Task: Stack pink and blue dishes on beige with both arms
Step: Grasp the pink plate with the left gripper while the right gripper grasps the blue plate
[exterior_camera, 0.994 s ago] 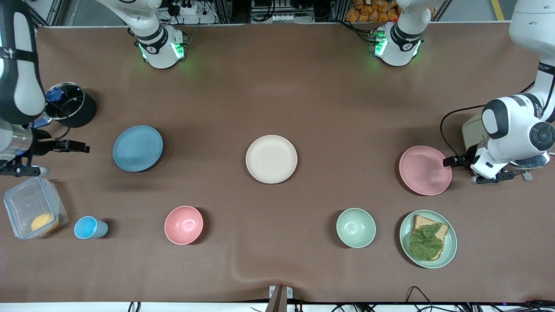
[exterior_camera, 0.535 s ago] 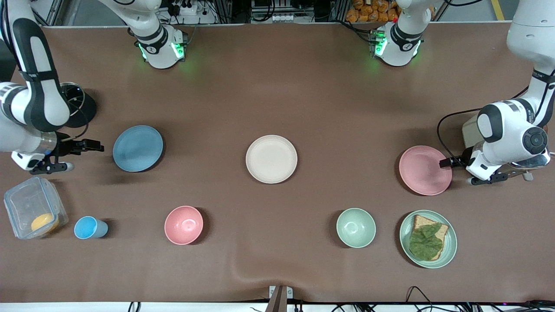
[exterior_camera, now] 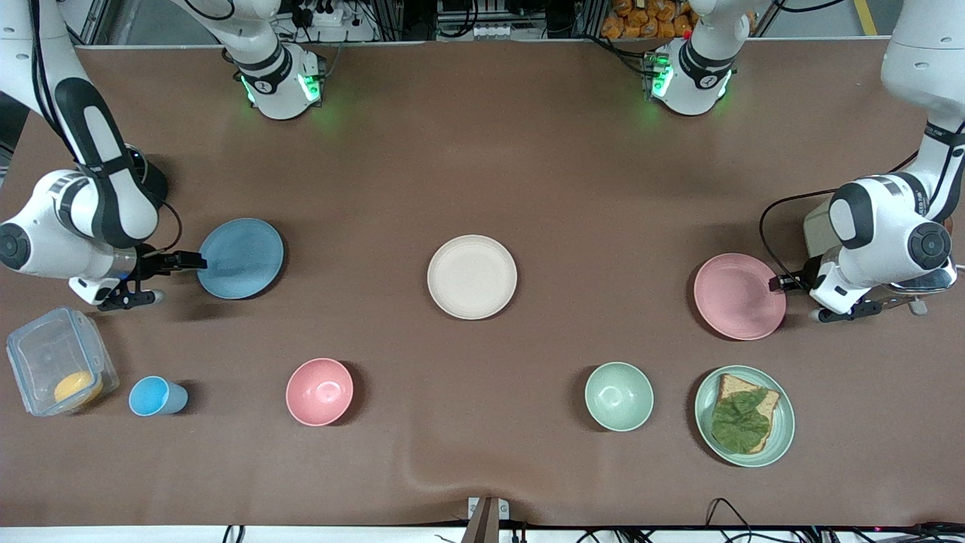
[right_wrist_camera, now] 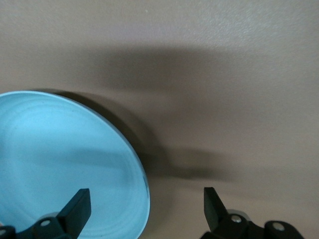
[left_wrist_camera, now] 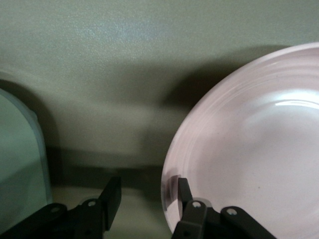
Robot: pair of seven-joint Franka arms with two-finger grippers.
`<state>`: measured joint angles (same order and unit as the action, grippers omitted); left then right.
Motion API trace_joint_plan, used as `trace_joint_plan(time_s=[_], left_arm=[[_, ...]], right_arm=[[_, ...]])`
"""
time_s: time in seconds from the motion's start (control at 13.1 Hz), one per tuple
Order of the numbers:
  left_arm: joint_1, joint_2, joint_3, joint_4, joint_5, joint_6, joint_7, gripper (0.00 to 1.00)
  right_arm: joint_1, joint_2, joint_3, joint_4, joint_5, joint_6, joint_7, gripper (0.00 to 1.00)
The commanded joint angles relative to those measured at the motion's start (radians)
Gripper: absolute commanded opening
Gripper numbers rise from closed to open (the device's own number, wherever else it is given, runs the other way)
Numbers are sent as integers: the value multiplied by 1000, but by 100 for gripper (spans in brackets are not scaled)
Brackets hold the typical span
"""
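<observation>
The beige plate (exterior_camera: pixel 472 277) lies bare at the middle of the table. The light blue plate (exterior_camera: pixel 240 258) lies toward the right arm's end. My right gripper (exterior_camera: pixel 193 262) is low at its outer edge and open. In the right wrist view the blue plate's (right_wrist_camera: pixel 60 164) rim sits between the spread fingers of the right gripper (right_wrist_camera: pixel 145 206). The pale pink plate (exterior_camera: pixel 739 296) lies toward the left arm's end. My left gripper (exterior_camera: pixel 780 283) is open at its outer edge. In the left wrist view the left gripper (left_wrist_camera: pixel 148 196) straddles the pink plate's (left_wrist_camera: pixel 249 159) rim, one finger over the plate.
Nearer the front camera stand a blue cup (exterior_camera: pixel 154 397), a pink bowl (exterior_camera: pixel 320 391), a green bowl (exterior_camera: pixel 619 396) and a green plate (exterior_camera: pixel 785 403) with bread and a leaf. A clear plastic box (exterior_camera: pixel 45 354) sits by the right arm.
The right arm has swung in toward the blue plate, bringing its gripper to the rim. The left gripper has barely shifted at the pink plate's edge.
</observation>
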<state>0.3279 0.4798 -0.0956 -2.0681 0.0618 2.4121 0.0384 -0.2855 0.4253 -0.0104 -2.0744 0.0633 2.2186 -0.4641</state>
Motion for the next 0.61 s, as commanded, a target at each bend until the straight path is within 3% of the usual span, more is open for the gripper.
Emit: trace_joint_plan(time_s=[0.0,0.23,0.46,0.54], left_arm=[[17,11,-21,11,-11,10,15,29],[16,8,-30,11,-60,10,21,3],[17,-9,-55,11,-63,8,20,0],[19,-27,-73,11,-65,-1,20,0]], right_arm=[[-11,22,12,2,27,6,-24,100],[-4,43,14,2,58,4,-24,100],[5,56,15,4,63,4,-24,98],[5,59,15,4,64,1,-21,80]])
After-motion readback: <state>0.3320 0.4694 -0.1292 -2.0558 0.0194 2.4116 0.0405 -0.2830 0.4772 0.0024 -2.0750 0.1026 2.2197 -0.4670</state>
